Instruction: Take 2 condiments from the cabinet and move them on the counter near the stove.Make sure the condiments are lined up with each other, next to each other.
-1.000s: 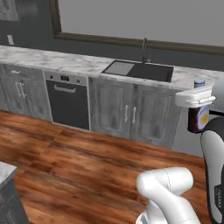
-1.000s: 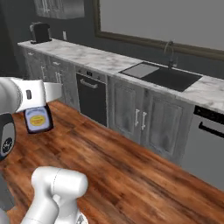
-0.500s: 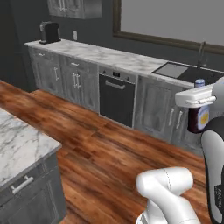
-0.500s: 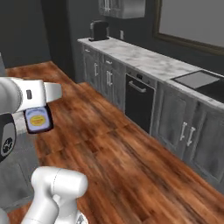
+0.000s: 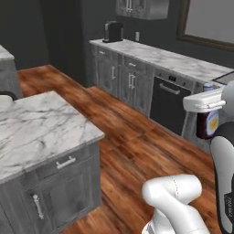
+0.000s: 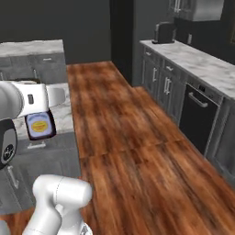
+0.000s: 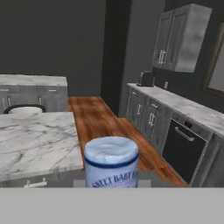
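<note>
My gripper (image 5: 205, 112) is shut on a dark brown sauce bottle (image 5: 208, 128) with a yellow-white label, held up in the air beside my arm. From the other side the same bottle (image 6: 39, 127) hangs under the white hand. Its blue cap (image 7: 111, 161) is close in front of the hand camera, with the fingers hidden around it. The white grey-veined marble island counter (image 5: 41, 128) lies ahead to the left, with its far part (image 7: 35, 138) beyond the bottle. A dark round rim (image 7: 24, 108) sits at the island's far end. The second bottle is out of view.
A marble counter on grey base cabinets (image 5: 151, 52) runs along the right wall, with a black built-in appliance (image 5: 169, 103) and a dark coffee machine (image 5: 113, 32). A grey wall cabinet (image 7: 181, 37) hangs above. Wood floor (image 6: 133, 133) separates island and wall run.
The whole picture has swung: the base has turned from the sink counter toward the island. The bottle stays in the shut gripper, in the same place relative to the arm.
</note>
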Robot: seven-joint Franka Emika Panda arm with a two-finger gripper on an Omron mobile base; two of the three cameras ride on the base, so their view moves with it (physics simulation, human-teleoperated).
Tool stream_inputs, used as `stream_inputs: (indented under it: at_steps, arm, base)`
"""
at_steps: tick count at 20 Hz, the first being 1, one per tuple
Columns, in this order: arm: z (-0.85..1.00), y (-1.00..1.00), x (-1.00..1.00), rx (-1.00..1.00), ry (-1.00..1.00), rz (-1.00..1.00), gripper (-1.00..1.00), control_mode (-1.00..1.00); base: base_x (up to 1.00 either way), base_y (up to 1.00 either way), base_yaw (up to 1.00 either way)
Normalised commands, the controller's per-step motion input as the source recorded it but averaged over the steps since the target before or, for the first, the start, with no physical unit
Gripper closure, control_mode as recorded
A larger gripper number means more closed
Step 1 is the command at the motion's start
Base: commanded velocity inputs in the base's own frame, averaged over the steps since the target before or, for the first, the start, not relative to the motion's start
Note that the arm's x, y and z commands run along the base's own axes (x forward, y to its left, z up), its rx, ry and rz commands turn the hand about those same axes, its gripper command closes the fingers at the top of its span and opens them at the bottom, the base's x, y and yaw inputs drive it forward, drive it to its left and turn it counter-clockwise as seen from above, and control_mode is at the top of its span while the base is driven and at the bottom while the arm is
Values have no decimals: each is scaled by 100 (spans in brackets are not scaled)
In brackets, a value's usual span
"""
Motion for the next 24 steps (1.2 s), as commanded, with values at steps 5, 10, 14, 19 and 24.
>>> stream_inputs:
  at_steps: [5, 10, 14, 19, 24]
  arm:
    - [0, 0, 0, 0, 0, 0, 100, 100]
    - [0, 0, 0, 0, 0, 0, 100, 100]
    - [0, 0, 0, 0, 0, 0, 100, 100]
    - [0, 0, 0, 0, 0, 0, 100, 100]
    - [0, 0, 0, 0, 0, 0, 100, 100]
  base:
    - [0, 43, 46]
    - [0, 41, 47]
    - [3, 41, 45]
    - [38, 51, 17]
    - [15, 76, 0]
